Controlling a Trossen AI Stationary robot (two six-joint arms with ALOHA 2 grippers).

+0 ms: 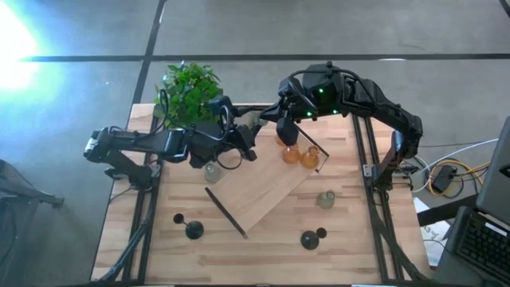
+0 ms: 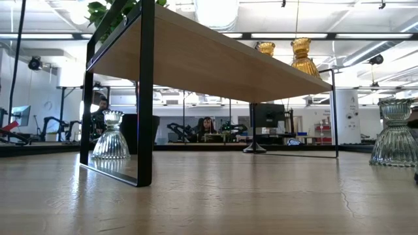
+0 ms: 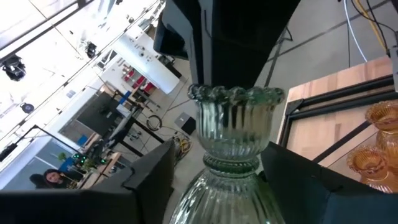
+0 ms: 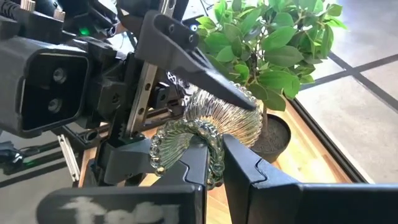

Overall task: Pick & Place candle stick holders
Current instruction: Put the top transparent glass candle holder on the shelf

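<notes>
Behind the wooden surface an office shows. I see a pale green-grey holder above the surface, near the plant, passing between arms: left gripper jaws spread around it, right gripper jaws pinching its rim. Next, I judge, one arm must let go.

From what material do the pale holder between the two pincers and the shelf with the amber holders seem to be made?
The pale holder looks like clear, faintly green-grey pressed glass: the background shows through it, and it has vertical ribs and a beaded rim. The shelf seems to be light wood with a matte finish, showing grain lines, on a thin black frame, probably metal. The amber holders look like tinted glass.
</notes>
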